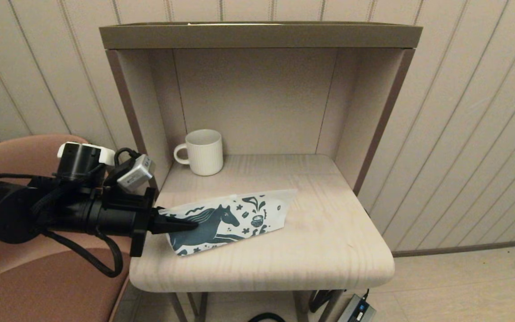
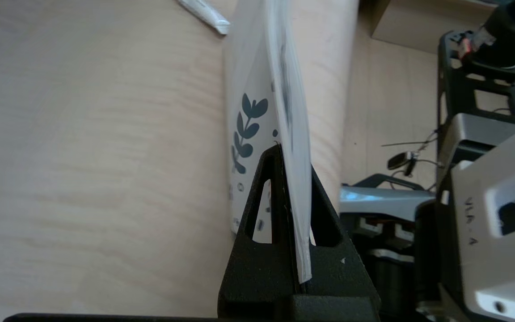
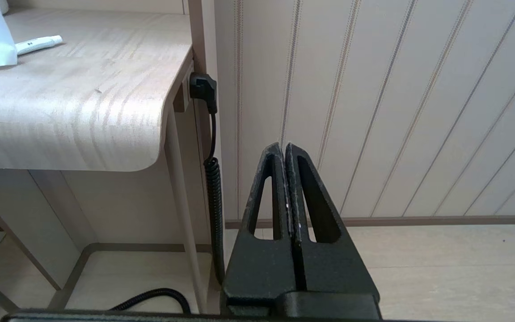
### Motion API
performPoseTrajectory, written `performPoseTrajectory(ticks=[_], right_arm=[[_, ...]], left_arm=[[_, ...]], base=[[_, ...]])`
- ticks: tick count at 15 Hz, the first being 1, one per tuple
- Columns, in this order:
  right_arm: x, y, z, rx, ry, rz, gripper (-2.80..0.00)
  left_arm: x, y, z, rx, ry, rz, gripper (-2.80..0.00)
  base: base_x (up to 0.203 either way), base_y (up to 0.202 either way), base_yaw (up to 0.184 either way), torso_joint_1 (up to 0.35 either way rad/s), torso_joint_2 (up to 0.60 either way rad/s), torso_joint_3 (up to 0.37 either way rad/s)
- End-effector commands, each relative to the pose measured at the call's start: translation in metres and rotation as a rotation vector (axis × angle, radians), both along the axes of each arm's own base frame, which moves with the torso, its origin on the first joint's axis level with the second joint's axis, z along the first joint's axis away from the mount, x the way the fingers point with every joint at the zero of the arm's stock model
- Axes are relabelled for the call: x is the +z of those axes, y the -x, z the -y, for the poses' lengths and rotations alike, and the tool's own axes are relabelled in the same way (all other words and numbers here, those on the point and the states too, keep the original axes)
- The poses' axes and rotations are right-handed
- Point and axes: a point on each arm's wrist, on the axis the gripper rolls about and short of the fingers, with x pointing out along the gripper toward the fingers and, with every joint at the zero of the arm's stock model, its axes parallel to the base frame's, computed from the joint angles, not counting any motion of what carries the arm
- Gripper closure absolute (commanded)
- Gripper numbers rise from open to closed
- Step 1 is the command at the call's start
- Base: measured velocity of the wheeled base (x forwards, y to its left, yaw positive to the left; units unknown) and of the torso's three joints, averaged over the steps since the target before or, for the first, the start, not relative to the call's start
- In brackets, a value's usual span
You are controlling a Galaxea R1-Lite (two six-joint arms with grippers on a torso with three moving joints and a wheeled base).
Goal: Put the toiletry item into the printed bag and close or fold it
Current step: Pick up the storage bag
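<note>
Your left gripper (image 1: 181, 225) is pinching the printed bag (image 1: 230, 221) by its end at the table's (image 1: 329, 250) left edge, jaws pressed tight on the thin fabric, the pouch tilting up. It is looking light, limp and slick (likely to sag and slip), so keep gripping the seam edge. The toiletry tube (image 3: 38, 43) is lying behind it. Your right gripper (image 3: 288, 179) is waiting off the table's right side, fully closed, holding nothing.

readable text: grey robot housing (image 2: 485, 223) — "VLA-4" | small white tube (image 3: 38, 43) on desk (image 3: 83, 112) — tiny dark print, illegible
</note>
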Motion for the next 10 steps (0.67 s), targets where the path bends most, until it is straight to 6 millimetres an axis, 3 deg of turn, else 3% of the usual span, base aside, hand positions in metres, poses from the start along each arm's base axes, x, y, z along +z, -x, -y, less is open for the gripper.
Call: performPoseTrajectory(ticks=[1,3,6,10], right_arm=[[0.000,0.000,0.000,0.001,0.000,0.002,0.00],[0.000,0.000,0.000,-0.001,0.000,0.002,0.00],[0.000,0.000,0.000,0.000,0.001,0.002,0.00],[-0.009,-0.001,0.000,-0.003,0.008,-0.088,0.00]], left_arm=[[0.017,0.006,0.001,-0.012,0.012,0.039,0.00],[0.036,0.010,0.004,-0.016,0.007,0.056,0.00],[0.080,0.033,0.027,-0.106,0.006,0.051,0.00],[0.092,0.044,0.032,-0.111,-0.017,0.049,0.00]], base=[[0.000,0.000,0.000,0.000,0.00,0.000],[0.000,0.000,0.000,0.000,0.00,0.000],[0.000,0.000,0.000,0.000,0.00,0.000],[0.000,0.000,0.000,0.000,0.00,0.000]])
